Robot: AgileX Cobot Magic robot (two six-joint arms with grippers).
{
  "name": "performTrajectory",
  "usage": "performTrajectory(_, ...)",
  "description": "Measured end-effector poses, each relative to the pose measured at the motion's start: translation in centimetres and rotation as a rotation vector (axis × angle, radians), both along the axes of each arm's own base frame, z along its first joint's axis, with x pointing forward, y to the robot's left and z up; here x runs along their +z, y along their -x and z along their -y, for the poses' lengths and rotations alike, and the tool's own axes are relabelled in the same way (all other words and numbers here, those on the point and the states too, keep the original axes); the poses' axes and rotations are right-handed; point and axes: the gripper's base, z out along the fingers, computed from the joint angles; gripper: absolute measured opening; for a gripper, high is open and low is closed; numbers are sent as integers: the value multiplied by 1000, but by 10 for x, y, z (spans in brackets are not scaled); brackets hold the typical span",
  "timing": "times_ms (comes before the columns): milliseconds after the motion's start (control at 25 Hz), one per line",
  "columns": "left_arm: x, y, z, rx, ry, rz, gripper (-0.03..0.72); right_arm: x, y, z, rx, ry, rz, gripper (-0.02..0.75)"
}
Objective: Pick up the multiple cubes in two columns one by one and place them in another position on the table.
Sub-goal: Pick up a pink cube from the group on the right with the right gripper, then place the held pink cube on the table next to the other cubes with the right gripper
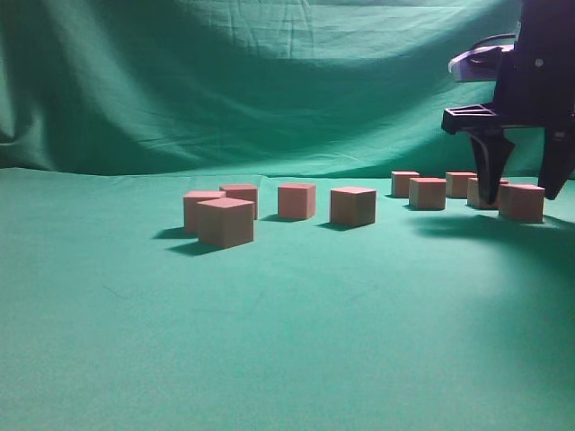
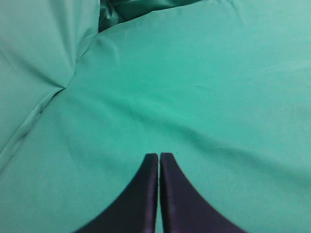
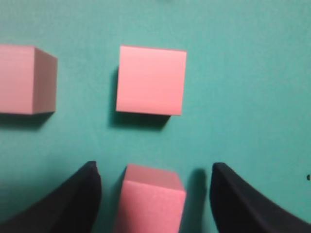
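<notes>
Dim, soft-focus pics; faint shadows

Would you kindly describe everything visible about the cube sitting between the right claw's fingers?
The cube is pinkish-red, matte and plain-faced with sharp edges, resting flat on the table. It sits between the open right claw, with green cloth showing on both sides, so neither finger touches it. Another cube lies just beyond, apart.

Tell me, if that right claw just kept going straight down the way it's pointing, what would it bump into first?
Most likely the pink cube sitting between its open fingers; the right gripper straddles it, with gaps on both sides. Past that, only the green table.
</notes>
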Motion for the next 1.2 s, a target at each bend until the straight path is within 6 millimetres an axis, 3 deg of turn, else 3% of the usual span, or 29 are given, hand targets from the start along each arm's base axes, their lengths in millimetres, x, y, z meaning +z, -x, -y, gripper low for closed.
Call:
performTrajectory(160, 0, 0, 0, 0, 0, 0, 0, -3, -1, 0, -2, 0, -6, 258)
performTrajectory(440, 0, 0, 0, 0, 0, 0, 0, 4, 3, 0, -15, -6, -12, 262)
performTrajectory(600, 0, 0, 0, 0, 0, 0, 0, 51, 20, -9, 45, -56, 28, 262)
performTrajectory(720, 0, 0, 0, 0, 0, 0, 0, 84, 43, -32, 206, -111, 38, 262)
performTrajectory(840, 0, 0, 0, 0, 0, 0, 0, 98, 66, -67, 381, -128, 19, 262)
performTrajectory(1080, 0, 0, 0, 0, 0, 0, 0, 89, 105, -149, 703, -114, 15, 262)
performTrajectory(1200, 0, 0, 0, 0, 0, 0, 0, 73, 117, -177, 811, -101, 2, 262)
